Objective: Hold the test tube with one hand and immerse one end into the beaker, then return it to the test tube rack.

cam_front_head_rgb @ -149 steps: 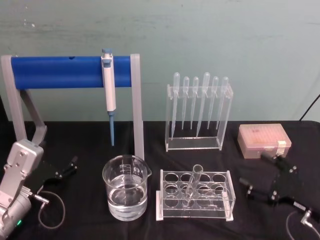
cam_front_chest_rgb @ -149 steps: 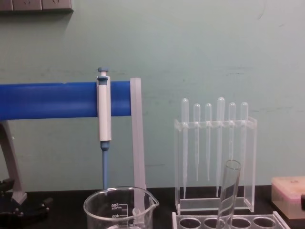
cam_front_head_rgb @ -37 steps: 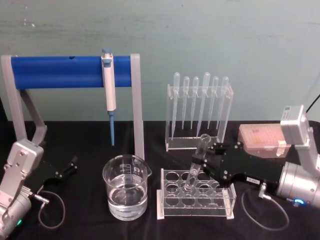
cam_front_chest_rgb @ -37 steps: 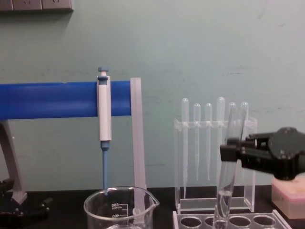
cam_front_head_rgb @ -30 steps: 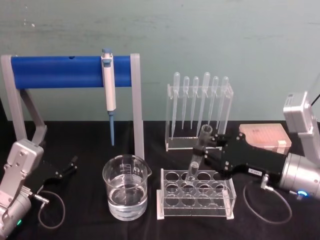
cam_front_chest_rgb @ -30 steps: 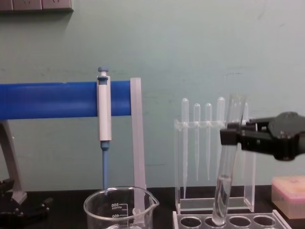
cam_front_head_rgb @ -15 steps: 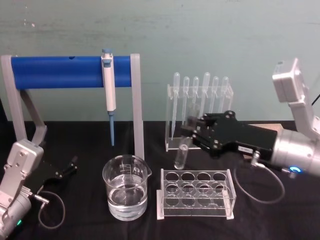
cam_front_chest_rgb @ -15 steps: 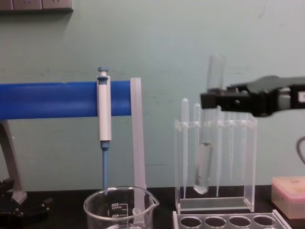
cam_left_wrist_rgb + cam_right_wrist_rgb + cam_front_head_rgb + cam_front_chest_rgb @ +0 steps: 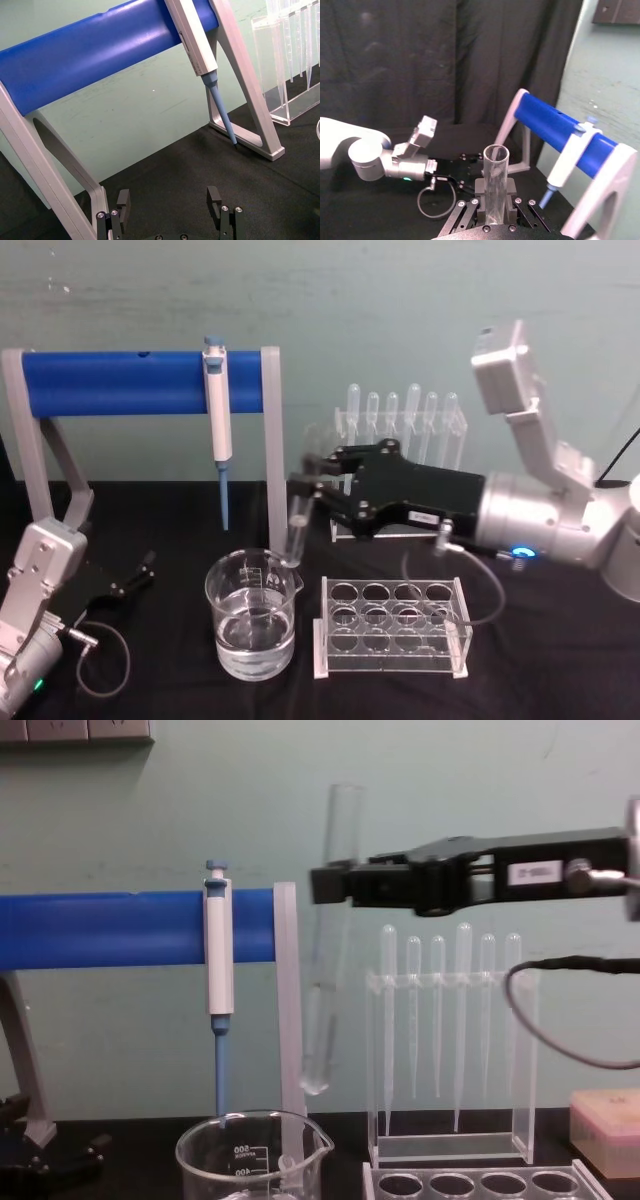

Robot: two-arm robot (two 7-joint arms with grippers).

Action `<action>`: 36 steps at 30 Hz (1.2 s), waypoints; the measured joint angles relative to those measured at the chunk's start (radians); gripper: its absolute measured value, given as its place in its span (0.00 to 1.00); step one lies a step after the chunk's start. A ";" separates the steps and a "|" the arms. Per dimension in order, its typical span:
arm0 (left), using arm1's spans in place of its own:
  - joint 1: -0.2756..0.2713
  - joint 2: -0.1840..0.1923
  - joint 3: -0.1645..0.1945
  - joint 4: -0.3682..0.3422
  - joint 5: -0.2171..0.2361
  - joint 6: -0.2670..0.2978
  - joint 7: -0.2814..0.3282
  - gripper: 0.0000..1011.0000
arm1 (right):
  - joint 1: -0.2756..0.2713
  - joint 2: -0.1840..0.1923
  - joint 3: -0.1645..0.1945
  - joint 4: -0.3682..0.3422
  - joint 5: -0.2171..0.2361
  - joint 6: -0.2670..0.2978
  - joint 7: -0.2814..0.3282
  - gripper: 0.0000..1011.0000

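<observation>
The test tube (image 9: 297,512) hangs in the air above the right part of the beaker (image 9: 252,615), well clear of the test tube rack (image 9: 392,628), whose holes all stand vacant. In the chest view the tube (image 9: 325,990) is slightly tilted, its open rim leaning toward the robot's right and its round bottom just above the beaker (image 9: 250,1155) rim, not touching the glass or the clear liquid inside. The right gripper (image 9: 305,480) reaches in from the right, level and stretched across the table, and its black fingers are clamped on the upper part of the tube, a short way under the rim; the chest view shows the same grip (image 9: 330,883) with the rim standing up above the fingers. In the right wrist view the tube (image 9: 495,180) rises between the two pads of the gripper (image 9: 495,196), open mouth toward the camera. The left gripper (image 9: 135,575) lies low on the black table (image 9: 180,530) at the left, well apart from the beaker, and its fingers are spread with nothing between them, as the left wrist view shows (image 9: 169,200). Behind the beaker stands the grey frame with the blue bar (image 9: 130,383), from which the blue-and-white pipettor (image 9: 217,410) hangs tip down. Farther right, behind the right arm, the thin pipettes (image 9: 450,1020) hang in their clear stand
</observation>
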 joint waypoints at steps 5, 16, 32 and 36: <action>0.000 0.000 0.000 0.000 0.000 0.000 0.000 0.99 | 0.026 -0.033 -0.044 0.035 -0.002 -0.014 0.013 0.22; 0.000 0.000 0.000 0.000 0.000 0.000 0.000 0.99 | 0.051 -0.093 -0.105 0.152 -0.038 -0.077 0.027 0.22; 0.000 0.000 0.000 0.000 0.000 0.000 0.000 0.99 | 0.043 -0.156 -0.139 0.305 -0.082 -0.135 0.054 0.22; 0.000 0.000 0.000 0.000 0.000 0.000 0.000 0.99 | 0.039 -0.161 -0.138 0.321 -0.093 -0.145 0.055 0.22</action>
